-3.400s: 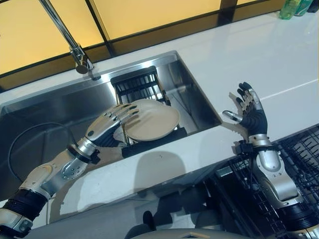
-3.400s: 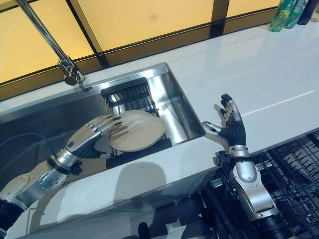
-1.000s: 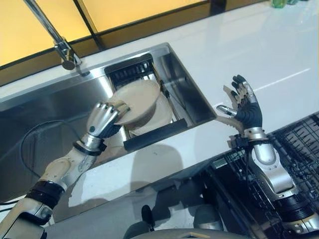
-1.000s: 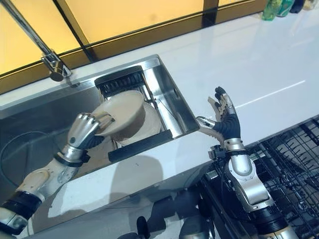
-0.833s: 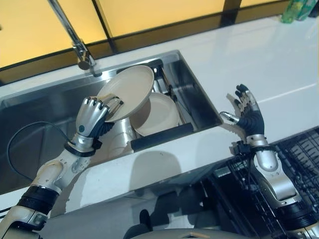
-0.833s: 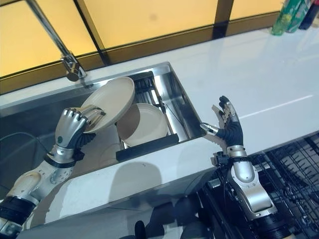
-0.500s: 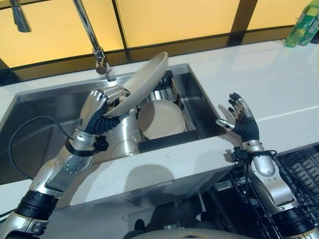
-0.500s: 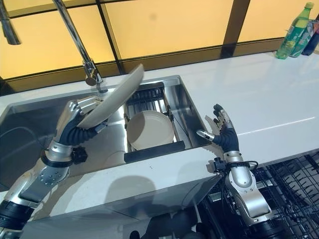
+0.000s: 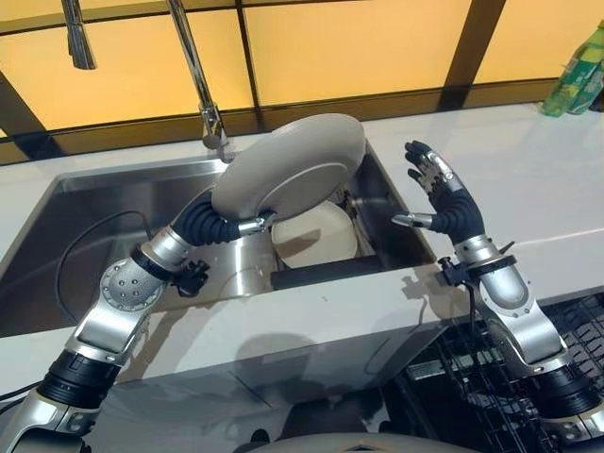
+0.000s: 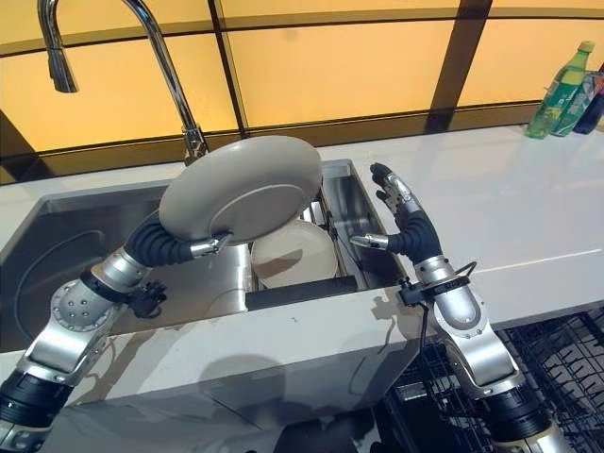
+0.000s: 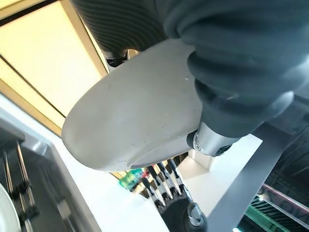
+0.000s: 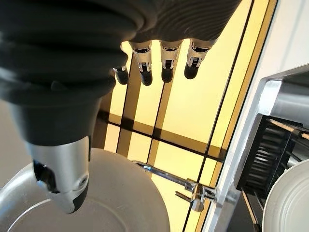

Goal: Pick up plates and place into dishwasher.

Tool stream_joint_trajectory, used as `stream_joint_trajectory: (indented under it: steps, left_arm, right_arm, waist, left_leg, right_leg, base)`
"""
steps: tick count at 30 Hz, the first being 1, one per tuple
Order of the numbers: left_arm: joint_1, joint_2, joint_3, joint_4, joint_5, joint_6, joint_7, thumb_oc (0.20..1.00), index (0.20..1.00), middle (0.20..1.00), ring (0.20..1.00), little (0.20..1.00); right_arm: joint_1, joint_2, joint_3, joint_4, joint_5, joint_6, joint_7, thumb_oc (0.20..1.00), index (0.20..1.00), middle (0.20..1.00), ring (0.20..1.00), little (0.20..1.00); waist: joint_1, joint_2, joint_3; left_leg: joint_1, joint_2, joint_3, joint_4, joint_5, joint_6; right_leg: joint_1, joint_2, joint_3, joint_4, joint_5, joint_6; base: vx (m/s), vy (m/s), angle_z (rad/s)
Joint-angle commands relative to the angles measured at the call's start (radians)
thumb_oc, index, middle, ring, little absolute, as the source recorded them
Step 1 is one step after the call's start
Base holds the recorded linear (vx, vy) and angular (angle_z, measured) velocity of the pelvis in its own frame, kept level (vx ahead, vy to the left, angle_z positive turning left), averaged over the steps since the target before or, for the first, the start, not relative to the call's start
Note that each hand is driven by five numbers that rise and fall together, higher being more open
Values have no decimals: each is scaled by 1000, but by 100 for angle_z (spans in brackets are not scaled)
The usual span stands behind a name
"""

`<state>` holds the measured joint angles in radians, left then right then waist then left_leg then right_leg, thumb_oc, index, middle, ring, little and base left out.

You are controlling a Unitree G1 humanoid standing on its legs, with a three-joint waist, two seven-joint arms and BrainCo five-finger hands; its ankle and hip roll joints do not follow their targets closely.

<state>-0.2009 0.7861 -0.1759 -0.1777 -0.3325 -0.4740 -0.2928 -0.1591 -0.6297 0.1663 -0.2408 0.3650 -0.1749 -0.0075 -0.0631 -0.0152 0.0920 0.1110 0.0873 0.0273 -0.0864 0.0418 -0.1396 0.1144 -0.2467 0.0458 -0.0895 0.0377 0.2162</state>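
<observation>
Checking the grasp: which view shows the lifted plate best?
Right eye view: the whole lifted plate shows, tilted above the sink, left hand at its lower edge. The left eye view matches; each wrist view shows part of it up close.

From where I sit, the tilted plate [image 9: 291,176] in my left hand [image 9: 247,225] fills the air above the sink's [image 9: 113,226] right end, hiding part of the second plate [image 9: 318,232] in the rack [image 9: 332,274] below. The faucet [image 9: 193,68] rises just behind it. My right hand [image 9: 442,203], fingers spread, hangs beside the plate over the sink's right edge, with a gap between them. The white counter [image 9: 528,179] lies bare up to the bottles [image 9: 578,80] in the far corner.
</observation>
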Motion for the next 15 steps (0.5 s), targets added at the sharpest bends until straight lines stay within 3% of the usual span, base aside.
stream_joint_trajectory:
  steps: [1,9,15]
  left_arm:
    - [-111,15,-13,-1,-89,-6,-31,200,200,200,200,200]
    - [-121,44,-1,-13,-209,35,-198,200,200,200,200,200]
    - [-180,56,-63,-26,-261,83,-297,200,200,200,200,200]
  right_arm:
    - [-84,-55,-12,-78,26,-75,29,1000,1000,1000,1000,1000]
    - [-87,-60,-21,-83,74,-78,95,1000,1000,1000,1000,1000]
    - [-152,-58,37,-83,131,-61,160,1000,1000,1000,1000,1000]
  waist:
    - [8,15,-61]
    - [11,24,-67]
    - [19,28,-69]
  left_leg:
    - [-5,-42,-4,67,-135,94]
    - [-12,-35,-10,79,-133,94]
    - [-15,-35,-22,86,-129,89]
  right_leg:
    - [-65,117,-31,96,-62,-67]
    - [-60,132,-38,120,-84,-84]
    - [-47,134,-48,118,-88,-92]
  base:
    - [-32,-19,0]
    - [-18,0,0]
    - [0,0,0]
